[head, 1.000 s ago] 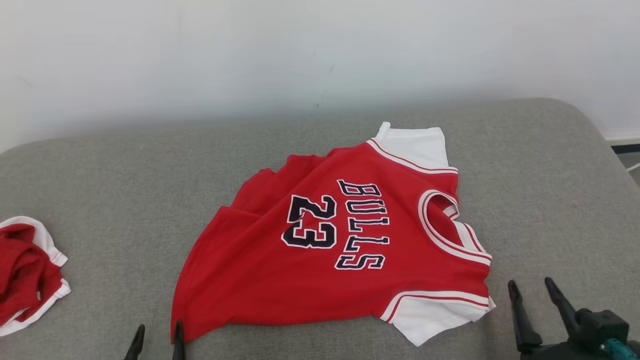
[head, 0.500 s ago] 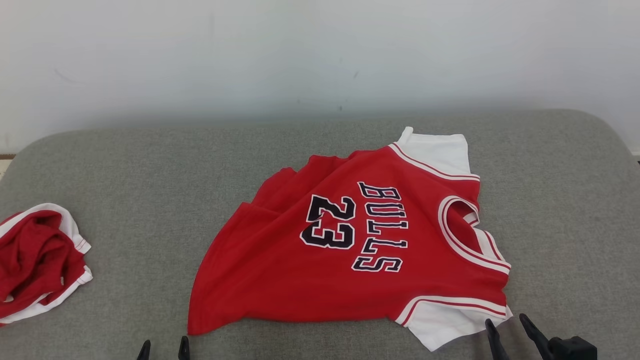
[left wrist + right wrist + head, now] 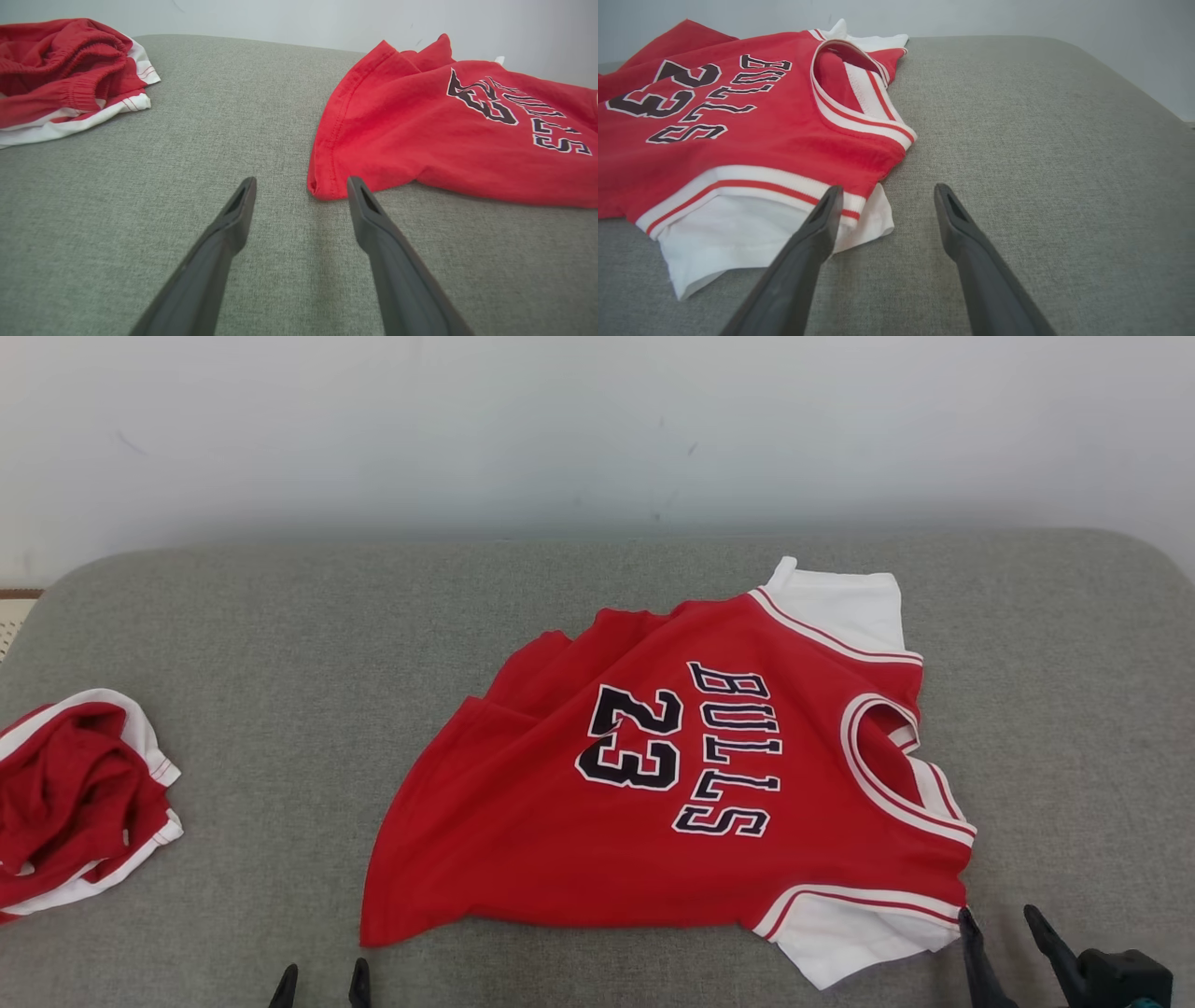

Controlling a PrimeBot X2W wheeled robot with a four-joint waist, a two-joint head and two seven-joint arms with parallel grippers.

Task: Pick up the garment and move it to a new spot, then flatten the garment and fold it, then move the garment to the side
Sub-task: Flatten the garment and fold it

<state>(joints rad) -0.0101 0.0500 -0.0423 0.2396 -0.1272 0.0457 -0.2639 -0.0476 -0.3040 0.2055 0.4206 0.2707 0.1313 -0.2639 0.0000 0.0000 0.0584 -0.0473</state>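
Change from one second ago: the head camera has turned, so the whole scene sits further right in the head view. The lay of the cloth is unchanged. Both end effectors show lower in that view.

Count: two garments, two end effectors, two fingers each.

1. Far left: one crumpled red pair of shorts with white trim (image 3: pixel 65 803), on the grey woven-fabric cushion (image 3: pixel 280 663), well apart from everything else.
2. My left end effector (image 3: pixel 322 980): fingers spread apart, nothing between them. In the left wrist view, the jersey's near hem corner lies just ahead of the tips, closer to the right-hand finger. It is not touching either one.
3. Centre: one red short-sleeved jersey with white sleeves and dark "BULLS 23" lettering (image 3: pixel 523 840), the task's garment. It lies spread on the cushion, front up, hem to my left and collar to my right, with folds at the far hem.
4. My right end effector (image 3: pixel 998 919): fingers spread apart, holding nothing. In the right wrist view, one fingertip overlaps the near sleeve's striped band and the other is over bare cushion. I cannot tell whether it touches the cloth.
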